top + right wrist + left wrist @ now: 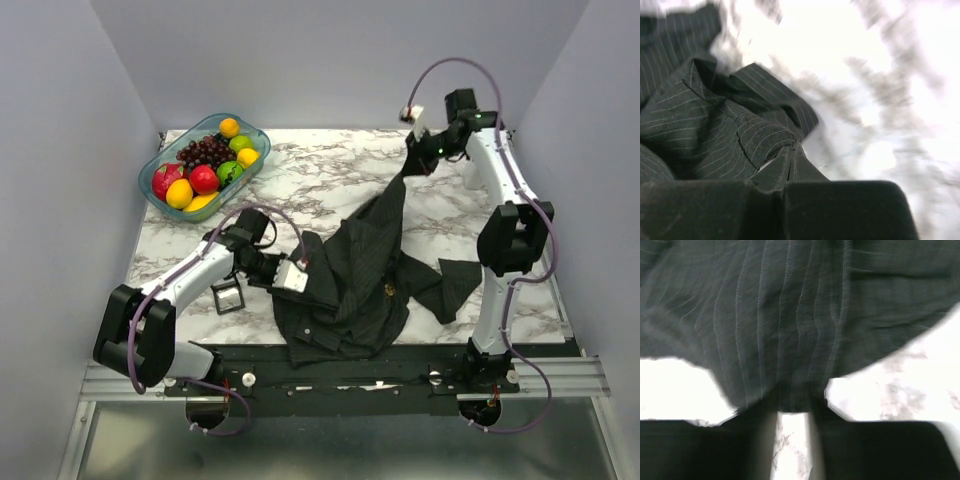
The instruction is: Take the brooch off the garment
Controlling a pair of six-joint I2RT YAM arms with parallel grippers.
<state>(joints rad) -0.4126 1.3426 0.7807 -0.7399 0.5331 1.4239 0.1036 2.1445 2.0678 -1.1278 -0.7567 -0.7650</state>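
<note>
the garment (350,270) is a limp black shirt heaped in the middle of the bench (330,180). it's light and floppy, so i reckon it'll drag along unless it's pulled taut. right fingers (840,210) are clamped on a fold hoisted up at the far right. left fingers (715,450) are opening at the cloth edge at the near left. the brooch (388,290) is that tiny gold speck on the cloth, right of middle. it's probably hard and slippery, so i'd nip it by its rim, not the fabric around it.
</note>
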